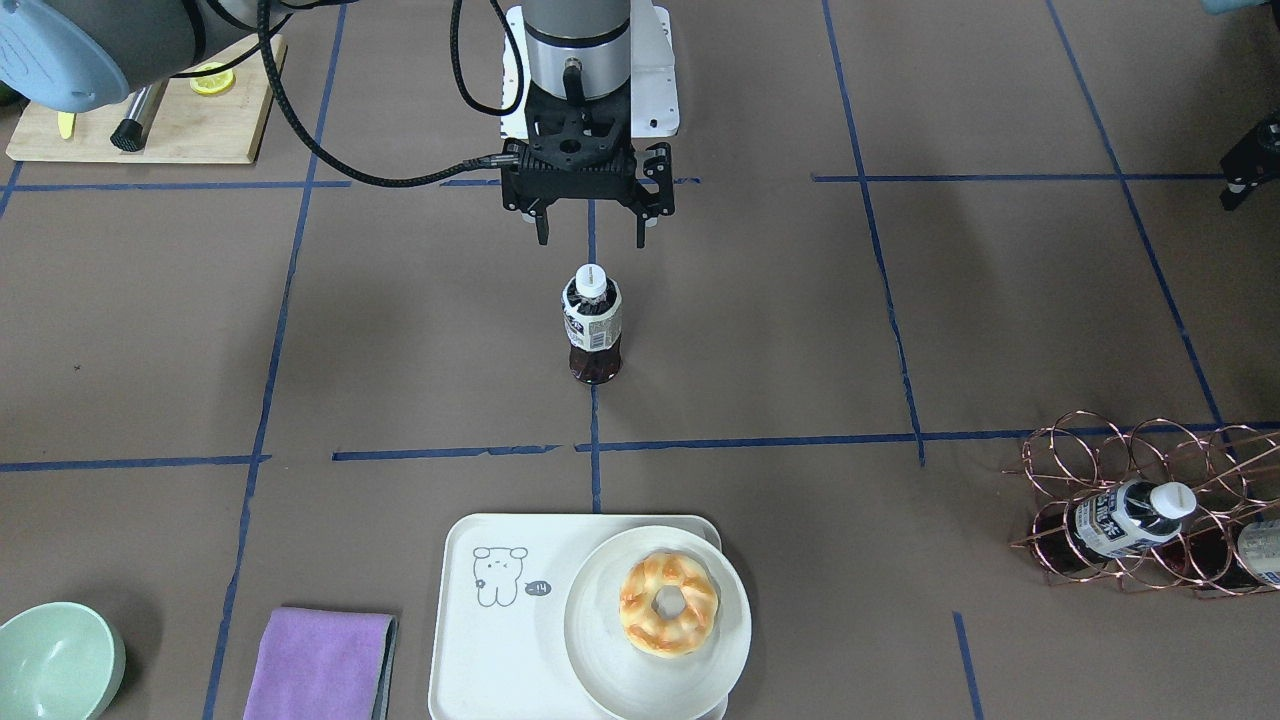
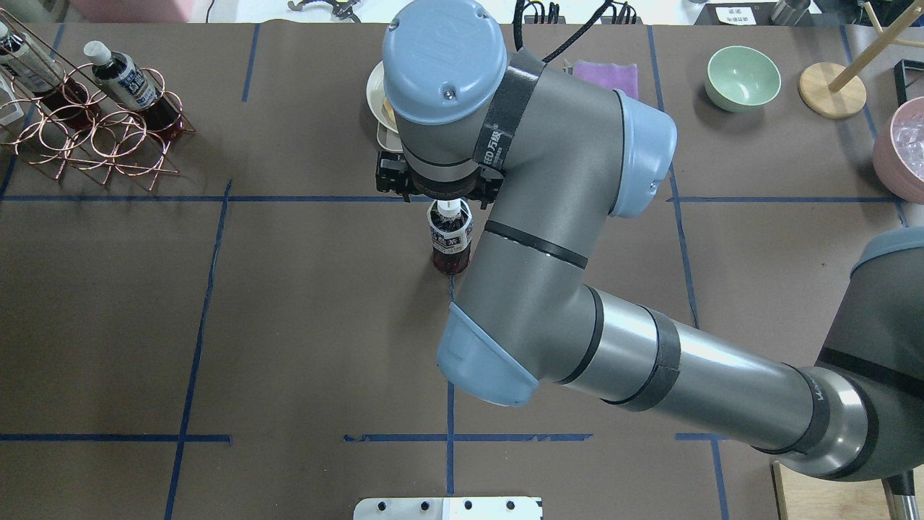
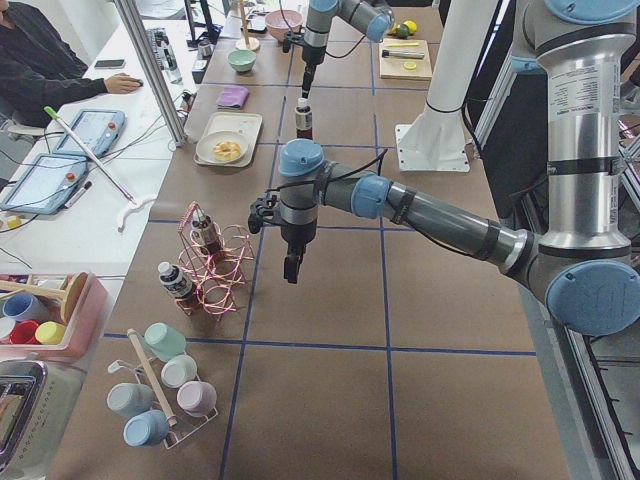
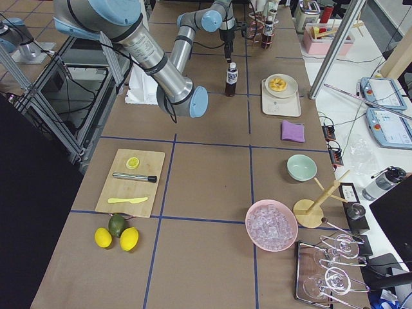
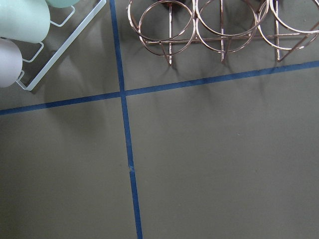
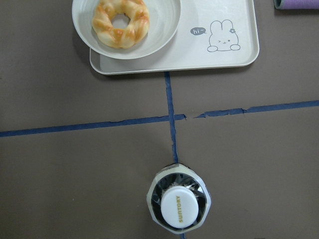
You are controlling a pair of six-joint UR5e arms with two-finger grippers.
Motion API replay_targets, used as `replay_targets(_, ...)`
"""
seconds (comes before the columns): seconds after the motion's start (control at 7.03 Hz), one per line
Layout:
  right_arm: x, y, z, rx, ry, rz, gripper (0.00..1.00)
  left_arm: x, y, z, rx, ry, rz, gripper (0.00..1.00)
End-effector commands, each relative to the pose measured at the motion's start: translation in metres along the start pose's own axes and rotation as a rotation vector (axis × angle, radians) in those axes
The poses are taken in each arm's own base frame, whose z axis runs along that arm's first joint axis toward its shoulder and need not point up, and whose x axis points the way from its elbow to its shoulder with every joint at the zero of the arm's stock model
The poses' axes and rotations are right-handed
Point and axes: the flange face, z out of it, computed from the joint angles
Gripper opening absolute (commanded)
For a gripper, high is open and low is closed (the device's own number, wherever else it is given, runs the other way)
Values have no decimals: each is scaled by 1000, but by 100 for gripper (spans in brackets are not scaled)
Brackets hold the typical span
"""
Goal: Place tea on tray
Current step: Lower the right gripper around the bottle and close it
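A tea bottle with a white cap stands upright on the brown table near its middle. It also shows in the overhead view and from above in the right wrist view. My right gripper is open and empty, and hangs just above the bottle on the robot's side. The cream tray with the line-drawn animal lies at the table's far edge from the robot, and also shows in the right wrist view. My left gripper hovers over bare table beside the wire rack; it is open.
A round plate with a ring pastry fills the tray's half nearer the rack. A copper wire rack holds more tea bottles. A purple cloth, a green bowl and a wooden board lie on the right arm's side.
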Motion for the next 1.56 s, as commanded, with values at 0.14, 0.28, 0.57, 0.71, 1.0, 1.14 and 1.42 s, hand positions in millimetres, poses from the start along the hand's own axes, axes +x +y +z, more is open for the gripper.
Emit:
replay_targets(0.14, -5, -6, 25, 8, 35, -8, 98, -1, -1, 1, -2, 1, -1, 100)
replay_targets(0.28, -11, -10, 38, 12, 23, -12, 95, -1, -1, 1, -2, 1, -1, 100)
replay_targets(0.57, -14, -15, 51, 19, 20, -13, 86, -2, -1, 0, 0, -1, -2, 100)
replay_targets(0.71, -13, -16, 51, 19, 21, -14, 82, -2, -1, 0, 0, -1, -2, 100)
replay_targets(1.0, -10, -15, 46, 12, 12, -19, 82, -2, -1, 0, 1, -1, -1, 100)
replay_targets(1.14, -9, -12, 44, 9, 15, -19, 81, -3, -1, -1, 3, -1, -3, 100)
replay_targets(1.42, -5, -10, 40, 2, 30, -16, 76, -3, -1, -1, 2, 1, -4, 100)
